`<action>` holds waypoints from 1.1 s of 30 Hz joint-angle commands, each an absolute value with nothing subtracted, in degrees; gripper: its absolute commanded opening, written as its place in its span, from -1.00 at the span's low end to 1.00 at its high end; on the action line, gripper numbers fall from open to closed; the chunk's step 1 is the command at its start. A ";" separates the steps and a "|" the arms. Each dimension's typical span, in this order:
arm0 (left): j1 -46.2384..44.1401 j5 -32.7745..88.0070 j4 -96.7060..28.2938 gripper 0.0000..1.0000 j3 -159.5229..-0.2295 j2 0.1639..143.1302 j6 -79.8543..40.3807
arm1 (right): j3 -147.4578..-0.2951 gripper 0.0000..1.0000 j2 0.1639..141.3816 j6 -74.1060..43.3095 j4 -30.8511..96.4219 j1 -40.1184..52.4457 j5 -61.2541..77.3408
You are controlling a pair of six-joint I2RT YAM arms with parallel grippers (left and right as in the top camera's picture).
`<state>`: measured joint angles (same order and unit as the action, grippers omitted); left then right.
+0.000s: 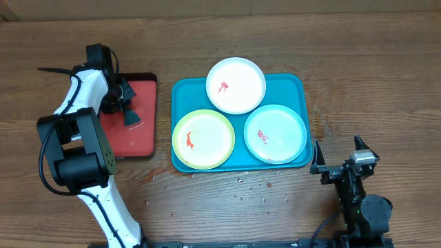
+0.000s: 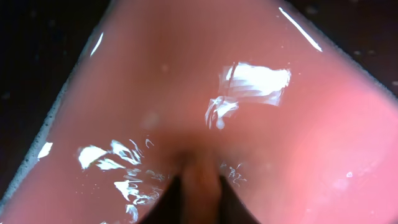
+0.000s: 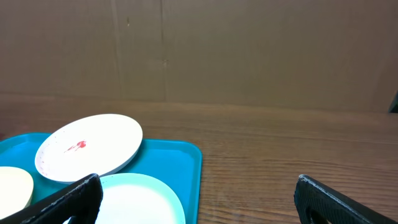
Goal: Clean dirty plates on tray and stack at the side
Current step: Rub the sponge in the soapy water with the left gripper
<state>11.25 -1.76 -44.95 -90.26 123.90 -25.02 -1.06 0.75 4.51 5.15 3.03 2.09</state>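
The turquoise tray (image 1: 289, 86) lies mid-table and holds three sauce-smeared plates: the white plate (image 1: 236, 85) at the back, the lime-green-rimmed plate (image 1: 203, 139) front left, the mint-rimmed plate (image 1: 275, 133) front right. My right gripper (image 1: 337, 157) is open and empty, just off the tray's front right corner. The right wrist view shows its fingers (image 3: 202, 202) wide apart, with the tray (image 3: 177, 155), white plate (image 3: 87, 146), mint plate (image 3: 140, 199) and lime plate (image 3: 12, 186). My left gripper (image 1: 129, 118) points down onto the red tray. Its jaws (image 2: 200, 199) are close together around a blurred pinkish strip.
A smaller red tray (image 1: 141, 93) with a dark rim lies left of the turquoise tray; its glossy surface (image 2: 186, 93) fills the left wrist view. Small crumbs (image 1: 241, 186) are scattered on the wooden table in front of the turquoise tray.
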 commanded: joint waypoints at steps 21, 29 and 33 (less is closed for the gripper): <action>10.83 5.82 -57.14 -0.46 -91.13 125.34 -24.84 | -0.47 1.00 0.40 4.34 4.80 2.98 1.54; 10.85 5.98 -57.21 0.05 -91.13 125.34 -24.84 | -0.47 1.00 0.40 4.34 4.80 2.98 1.54; 10.85 7.60 -59.11 1.00 -91.13 125.34 -24.82 | -0.47 1.00 0.40 4.34 4.80 2.98 1.54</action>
